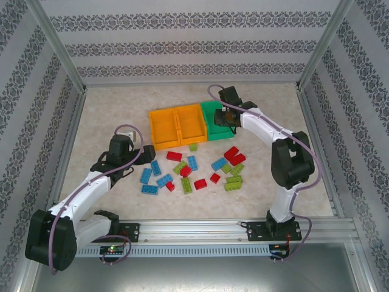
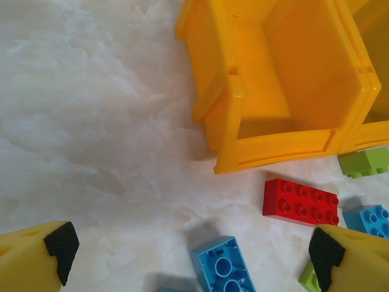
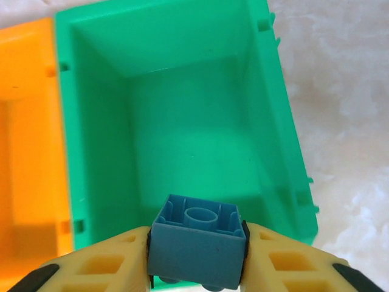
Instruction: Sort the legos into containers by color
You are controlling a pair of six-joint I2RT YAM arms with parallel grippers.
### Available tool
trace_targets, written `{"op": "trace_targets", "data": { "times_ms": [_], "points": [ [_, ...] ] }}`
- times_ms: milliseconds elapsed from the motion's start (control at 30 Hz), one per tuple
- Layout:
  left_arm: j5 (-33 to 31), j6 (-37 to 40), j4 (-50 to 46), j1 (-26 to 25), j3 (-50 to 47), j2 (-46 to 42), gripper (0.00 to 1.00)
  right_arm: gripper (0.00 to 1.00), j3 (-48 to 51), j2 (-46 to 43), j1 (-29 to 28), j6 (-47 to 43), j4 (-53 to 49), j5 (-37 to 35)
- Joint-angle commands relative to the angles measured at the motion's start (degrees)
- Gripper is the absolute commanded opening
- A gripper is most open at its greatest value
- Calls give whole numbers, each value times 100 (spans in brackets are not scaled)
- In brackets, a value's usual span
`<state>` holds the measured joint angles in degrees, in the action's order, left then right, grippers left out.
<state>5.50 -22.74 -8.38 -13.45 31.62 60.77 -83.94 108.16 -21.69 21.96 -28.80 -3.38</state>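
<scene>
the right end effector is clamped on a small blue studded plastic brick, with a yellow finger pressed against each side and the brick's hollow underside turned up toward the wrist camera. it holds the brick over the near edge of the green open-topped rectangular plastic bin, which stands at the right end of a row of three, touching the middle orange plastic bin. the left orange plastic bin lies just ahead of the left end effector, which is spread wide and grips nothing, well above the pale marbled counter. between its fingers lies an upturned blue brick, and a red two-by-four brick rests near that bin's front wall. a lime green brick sits just beside the bins' front. the other loose red, blue and lime bricks are scattered on the counter in front of the bins, between the two arms
</scene>
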Motion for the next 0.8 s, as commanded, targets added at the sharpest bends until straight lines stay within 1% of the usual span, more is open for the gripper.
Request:
{"op": "trace_targets", "data": {
  "times_ms": [0, 133, 200, 233, 333, 467, 567, 667, 767],
  "points": [
    [-79, 109, -196, -121, 130, -14, 100, 41, -178, 243, 24, -130, 69, 209],
    [-117, 93, -387, -236, 247, 140, 100, 52, -280, 357, 24, -113, 142, 297],
    [-145, 94, -448, -327, 281, 220, 100, 61, -286, 342, 6, -125, 155, 303],
    [-158, 95, -477, -362, 303, 261, 100, 63, -274, 323, -5, -130, 164, 298],
    [-205, 71, -621, -524, 394, 419, 100, 65, -197, 173, -45, -131, 168, 291],
    [-278, 18, -913, -772, 607, 763, 99, 67, 152, -237, -98, -71, 299, 276],
    [-351, 10, -1043, -951, 782, 1047, 96, 69, 442, -539, -62, -60, 375, 145],
    [-398, -3, -1127, -1049, 942, 1336, 95, 69, 712, -768, 99, -82, 447, -12],
    [-433, -104, -1306, -1053, 1148, 1702, 92, 69, 983, -921, 392, -58, 595, -19]
  ]
}}
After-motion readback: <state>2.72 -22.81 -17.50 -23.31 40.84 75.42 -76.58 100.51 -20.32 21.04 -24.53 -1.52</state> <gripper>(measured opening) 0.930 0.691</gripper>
